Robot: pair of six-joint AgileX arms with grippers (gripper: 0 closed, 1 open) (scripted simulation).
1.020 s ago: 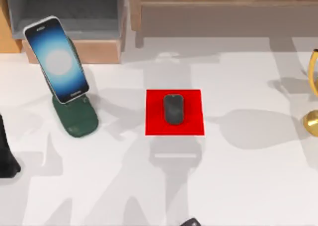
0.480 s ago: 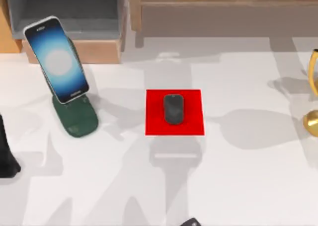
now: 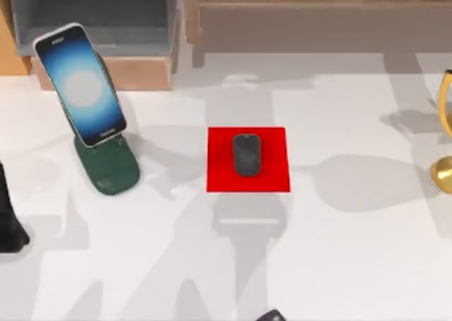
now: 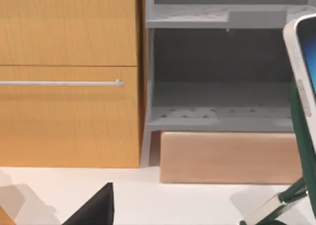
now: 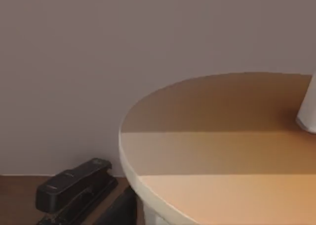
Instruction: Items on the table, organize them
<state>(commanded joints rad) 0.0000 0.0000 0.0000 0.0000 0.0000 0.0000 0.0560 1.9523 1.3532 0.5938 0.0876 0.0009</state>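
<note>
With the mouse [image 3: 246,154] centred on the red pad [image 3: 271,180] and the smartphone [image 3: 80,84] propped on its green stand [image 3: 108,169] at the worktop's [image 3: 353,257] left, 2 items look organized, and I cannot tell either arm's jaws.

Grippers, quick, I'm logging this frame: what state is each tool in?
Left tool: at the table's left edge, state cannot be told.
Right tool: state cannot be told.
</note>
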